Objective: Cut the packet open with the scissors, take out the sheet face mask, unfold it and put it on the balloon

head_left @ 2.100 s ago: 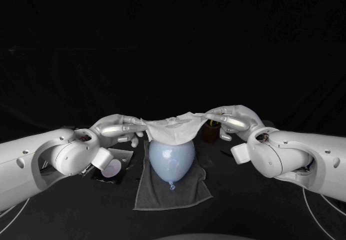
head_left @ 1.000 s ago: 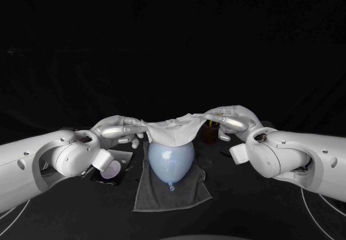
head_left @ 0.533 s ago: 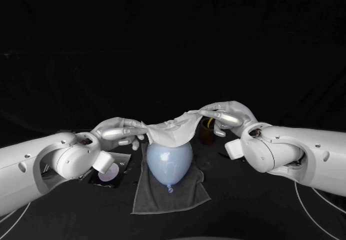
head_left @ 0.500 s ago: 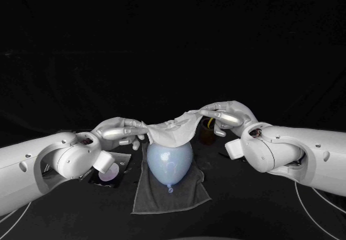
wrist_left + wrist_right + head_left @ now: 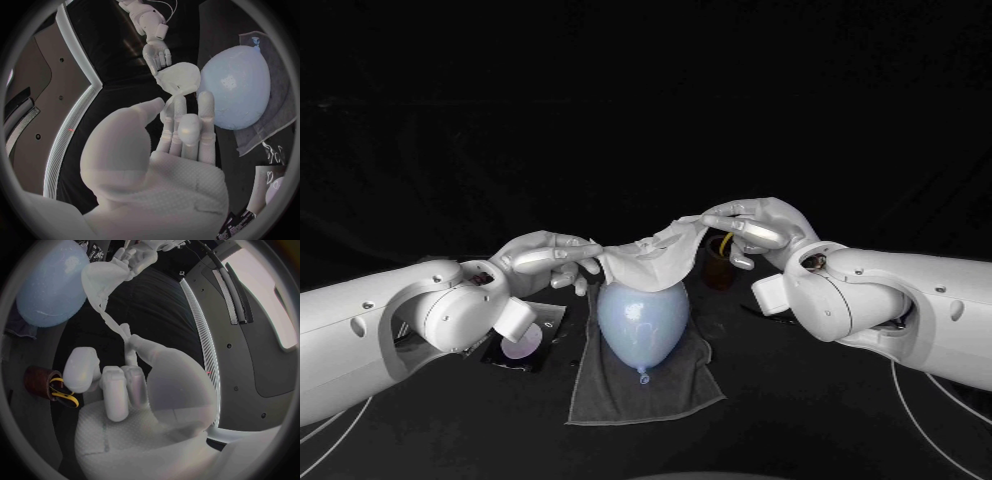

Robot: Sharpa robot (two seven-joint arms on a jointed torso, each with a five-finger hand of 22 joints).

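Left hand (image 5: pixel 548 255) pinches the left edge of the sheet face mask (image 5: pixel 646 260), and the right hand (image 5: pixel 754 225) pinches its right edge a little higher. A grey towel (image 5: pixel 646 390) lies below, bearing the balloon (image 5: pixel 642 318), knot nearest. The mask hangs stretched over the balloon's far end. Left of the towel lies a dark packet (image 5: pixel 519 345). Right of the mask stands a brown holder (image 5: pixel 720 270) with yellow-handled scissors (image 5: pixel 62 394).

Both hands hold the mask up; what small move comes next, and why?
Probably keep the left hand roughly in place and raise the right hand, lifting the mask up off the balloon. Each holds an edge, the right higher, and the sheet hangs at the balloon's far end.
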